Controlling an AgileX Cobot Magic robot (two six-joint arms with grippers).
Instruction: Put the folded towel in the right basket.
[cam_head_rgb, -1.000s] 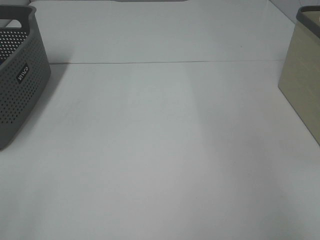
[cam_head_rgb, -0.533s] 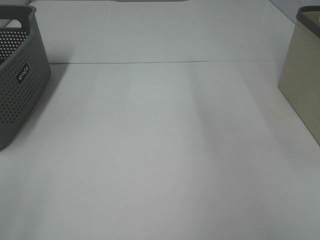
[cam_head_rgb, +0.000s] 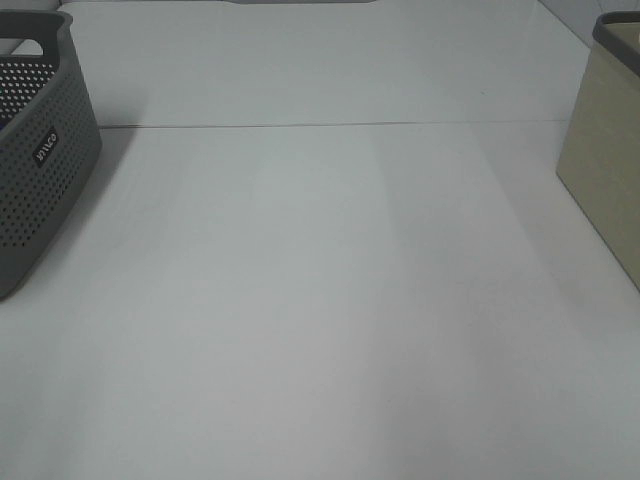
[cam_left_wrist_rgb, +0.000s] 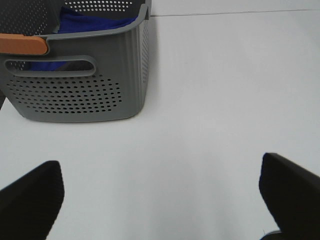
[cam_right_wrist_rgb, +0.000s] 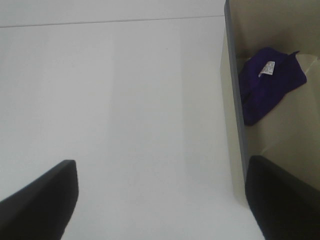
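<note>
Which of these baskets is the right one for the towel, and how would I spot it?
Start from the white table; a basket stands at each side edge. The right basket is the plain beige one with smooth solid walls and a dark rim, and a dark purple towel lies inside it. The other, the grey basket, is dotted with holes.

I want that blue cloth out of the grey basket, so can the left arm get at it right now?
Probably yes. The left gripper is open and empty, facing the grey basket, and the blue cloth lies inside under an open top.
</note>
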